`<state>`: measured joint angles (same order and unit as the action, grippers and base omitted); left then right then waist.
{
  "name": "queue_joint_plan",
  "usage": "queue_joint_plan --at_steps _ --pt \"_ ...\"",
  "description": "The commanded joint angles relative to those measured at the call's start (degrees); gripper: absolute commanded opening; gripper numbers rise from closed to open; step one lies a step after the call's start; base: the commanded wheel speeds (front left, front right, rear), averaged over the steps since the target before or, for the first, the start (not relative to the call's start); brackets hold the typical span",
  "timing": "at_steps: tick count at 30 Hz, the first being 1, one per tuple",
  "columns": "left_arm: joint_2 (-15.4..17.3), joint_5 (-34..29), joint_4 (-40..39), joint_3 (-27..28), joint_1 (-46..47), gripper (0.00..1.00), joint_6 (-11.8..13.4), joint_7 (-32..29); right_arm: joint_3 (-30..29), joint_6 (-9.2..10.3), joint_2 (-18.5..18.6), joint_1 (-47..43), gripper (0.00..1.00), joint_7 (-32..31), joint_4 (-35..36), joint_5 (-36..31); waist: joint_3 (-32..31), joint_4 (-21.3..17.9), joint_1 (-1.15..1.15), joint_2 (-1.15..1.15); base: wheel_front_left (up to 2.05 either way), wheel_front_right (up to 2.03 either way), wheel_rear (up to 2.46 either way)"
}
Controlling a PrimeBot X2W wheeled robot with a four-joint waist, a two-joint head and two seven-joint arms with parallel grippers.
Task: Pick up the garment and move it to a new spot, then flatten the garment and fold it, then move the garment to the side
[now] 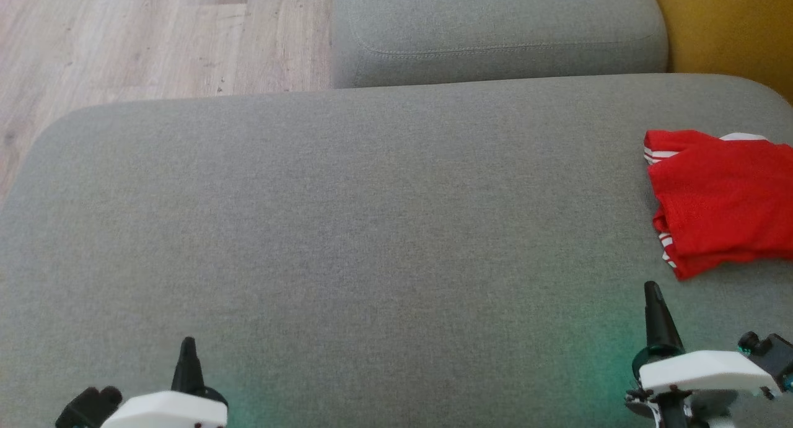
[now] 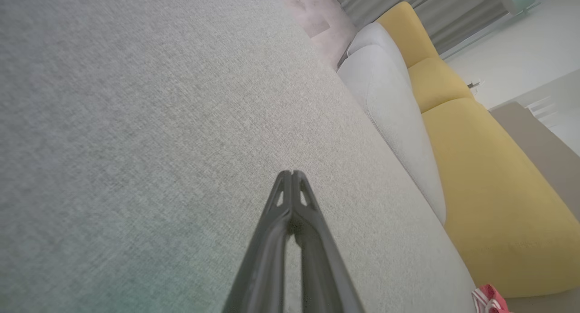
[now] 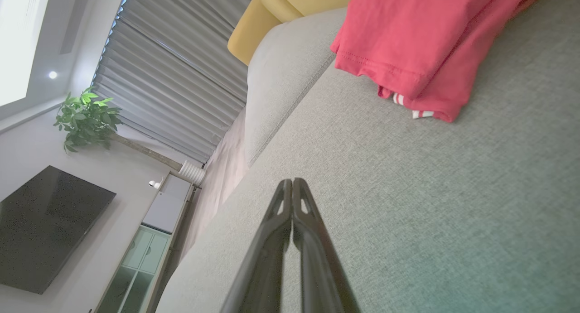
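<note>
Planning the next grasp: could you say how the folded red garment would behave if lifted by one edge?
The red garment looks like thin, soft cloth, so probably floppy and light. Its layers lie loosely stacked, so an edge lift would likely unfold it. Pushed across the grey cushion, it may bunch.

The left gripper [image 1: 188,347] sat low at the left, its jaws pressed together, pointing up and empty. The right gripper [image 1: 652,292] sat low at the right, a little farther forward, likewise closed and empty.
</note>
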<state>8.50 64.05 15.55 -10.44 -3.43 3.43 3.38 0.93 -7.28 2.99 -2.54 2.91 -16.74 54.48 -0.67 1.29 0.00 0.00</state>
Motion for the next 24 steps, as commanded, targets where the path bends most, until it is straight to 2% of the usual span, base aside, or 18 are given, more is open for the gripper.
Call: queue_joint_plan --at_steps 1,24 --pt "0.1 1.0 -1.6 2.3 3.4 0.00 -0.6 -0.4 0.1 -0.11 1.3 3.5 0.00 -0.4 2.2 1.4 0.0 0.0 0.00 0.00 0.00 0.00 0.00" --pt "-2.0 12.1 -1.6 8.0 5.9 0.00 -4.7 -4.0 -2.0 -0.15 1.4 5.5 0.00 -3.3 2.5 16.8 0.3 -0.5 0.00 0.00 0.00 0.00 0.00"
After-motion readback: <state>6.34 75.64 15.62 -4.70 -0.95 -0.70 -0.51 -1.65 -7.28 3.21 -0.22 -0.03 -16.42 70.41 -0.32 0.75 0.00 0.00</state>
